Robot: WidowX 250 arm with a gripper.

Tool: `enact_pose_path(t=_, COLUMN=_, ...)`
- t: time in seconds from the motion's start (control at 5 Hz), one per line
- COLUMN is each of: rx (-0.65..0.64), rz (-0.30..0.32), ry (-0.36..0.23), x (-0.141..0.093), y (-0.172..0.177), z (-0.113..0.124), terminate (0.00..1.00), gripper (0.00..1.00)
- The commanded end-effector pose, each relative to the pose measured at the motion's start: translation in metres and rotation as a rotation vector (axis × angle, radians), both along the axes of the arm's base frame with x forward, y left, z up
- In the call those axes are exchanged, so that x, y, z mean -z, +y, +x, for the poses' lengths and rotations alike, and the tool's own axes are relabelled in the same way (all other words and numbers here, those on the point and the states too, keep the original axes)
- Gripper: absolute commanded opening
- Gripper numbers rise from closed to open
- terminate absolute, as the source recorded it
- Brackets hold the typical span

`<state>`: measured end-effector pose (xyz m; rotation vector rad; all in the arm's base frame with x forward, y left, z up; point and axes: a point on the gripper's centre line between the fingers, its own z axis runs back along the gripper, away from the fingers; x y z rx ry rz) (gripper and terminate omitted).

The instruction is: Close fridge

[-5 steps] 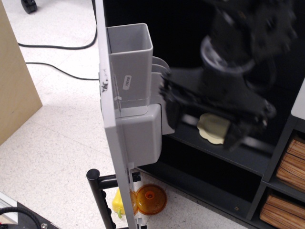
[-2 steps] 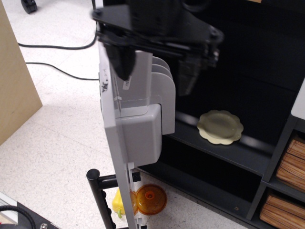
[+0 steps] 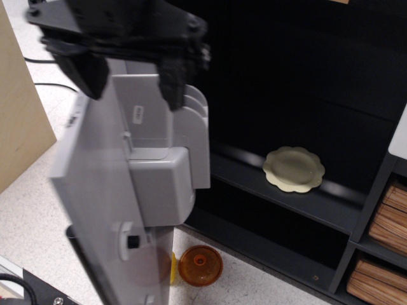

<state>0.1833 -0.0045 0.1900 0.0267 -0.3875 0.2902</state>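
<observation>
Fridge door (image 3: 105, 190), light grey, fills the lower left foreground, swung open and seen at a slant, its inner face turned toward the camera. On that inner face: a boxy grey housing (image 3: 162, 184) at mid-height, a small white tab with a dark button (image 3: 130, 240) below it, and above it an upright grey bin (image 3: 149, 108) with stacked rounded fins on its right side. Door image is slightly smeared. Gripper (image 3: 130, 70), black, hangs at the top of the door; its two fingers are spread wide, the left-hand finger (image 3: 82, 70) in the picture lying over the door's outer side, the right-hand finger (image 3: 173, 82) over the bin. The bin top sits between them; whether either finger touches the door cannot be told from the blur. Nothing is clamped. On the speckled floor (image 3: 38, 216) just under the door's lower edge sits an orange domed lid (image 3: 200, 265), with a sliver of a yellow object (image 3: 172, 267) beside it, partly hidden by the door. Behind, the fridge (image 3: 305, 95) interior is black, with a pale scalloped plate (image 3: 294, 169) resting on a dark shelf (image 3: 267, 184). At far right, a dark shelving unit holds brown wood-grain boxes (image 3: 385, 248). A tan panel (image 3: 19, 108) stands at the left edge, a black cable (image 3: 54, 86) beyond it.
</observation>
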Motion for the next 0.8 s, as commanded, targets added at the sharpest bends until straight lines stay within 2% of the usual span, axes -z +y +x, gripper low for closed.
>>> enact_pose_path(t=0.0, rx=-0.066, rz=0.055, ry=-0.043, x=-0.003, y=0.015, z=0.007, terminate=0.0, gripper=1.0)
enact_pose_path(t=0.4, rx=-0.07, rz=0.063, ry=-0.046, x=-0.015, y=0.032, z=0.007, terminate=0.0, gripper=1.0)
enact_pose_path(t=0.6, rx=-0.097, rz=0.08, ry=-0.019, x=-0.011, y=0.037, z=0.006, terminate=0.0, gripper=1.0)
